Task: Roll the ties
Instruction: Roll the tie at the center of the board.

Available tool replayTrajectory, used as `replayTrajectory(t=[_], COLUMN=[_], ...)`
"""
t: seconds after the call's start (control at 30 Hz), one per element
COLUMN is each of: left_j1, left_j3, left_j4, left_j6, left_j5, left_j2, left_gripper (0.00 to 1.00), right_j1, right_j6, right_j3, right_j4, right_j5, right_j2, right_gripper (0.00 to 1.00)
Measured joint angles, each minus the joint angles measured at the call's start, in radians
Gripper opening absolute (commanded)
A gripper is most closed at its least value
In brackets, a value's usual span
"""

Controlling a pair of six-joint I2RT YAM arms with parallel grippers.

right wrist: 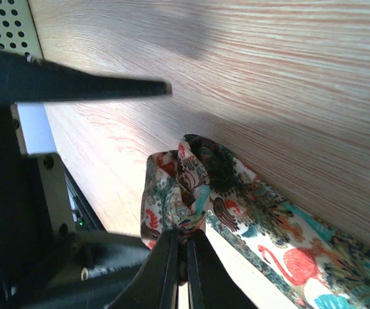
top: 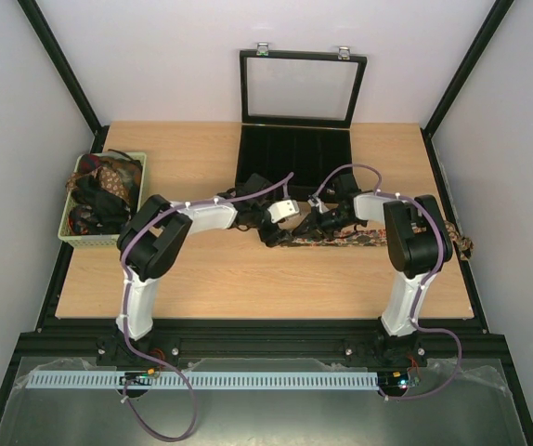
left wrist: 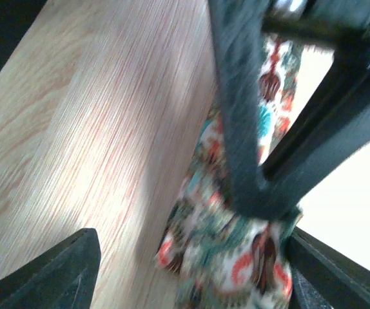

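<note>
White walls are seen behind a light wooden table [top: 248, 279] framed by black posts. At the far middle of the table a black case [top: 294, 158] is stood with its glass lid raised. At the far left a pale green basket [top: 67, 237] is set, and a heap of dark and reddish ties [top: 104, 186] is piled in it.

One patterned tie [top: 359, 240] is laid flat along the middle of the table, running from the centre out to the right edge, where its end is draped over the side. Seen close, its cloth is printed in cream, teal and red-orange. Both arms are bent inward so that their claws meet over the tie's left end.

The right gripper [right wrist: 184, 248] is seen from its wrist camera with its two fingers pressed together, and a bunched fold of the tie's end [right wrist: 191, 187] is pinched between them and raised off the wood. The rest of the tie is left lying flat toward the right.

The left gripper [left wrist: 191, 257] is spread wide; its two dark fingertips [left wrist: 69, 270] are shown at either side of the lower frame, and the crumpled tie end [left wrist: 236, 257] is seen lying between them, untouched by either. Nothing is held by it. The right gripper's black fingers are seen just in front of it, over the same end.
</note>
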Motion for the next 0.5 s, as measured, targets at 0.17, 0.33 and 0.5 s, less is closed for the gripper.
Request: replayTrajectory(t=[0.17, 0.33, 0.5], left_j1=[0.022, -0.003, -0.030], left_j3=[-0.037, -0.033, -0.011], left_j4=[0.011, 0.014, 0.034], left_j6=[0.037, 0.071, 0.097], left_j5=[0.000, 0.002, 0.006], left_j2=[-0.002, 0.008, 0.045], left_gripper=[0.80, 0.82, 0.76], right_j1=[-0.014, -0.021, -0.024], right_j6=[-0.046, -0.071, -0.072], right_j3=[0.017, 0.022, 0.022], right_j4=[-0.030, -0.052, -0.055], right_j5=[-0.001, -0.014, -0.041], right_j2=[0.020, 0.040, 0.041], right_gripper=[0.02, 0.03, 0.03])
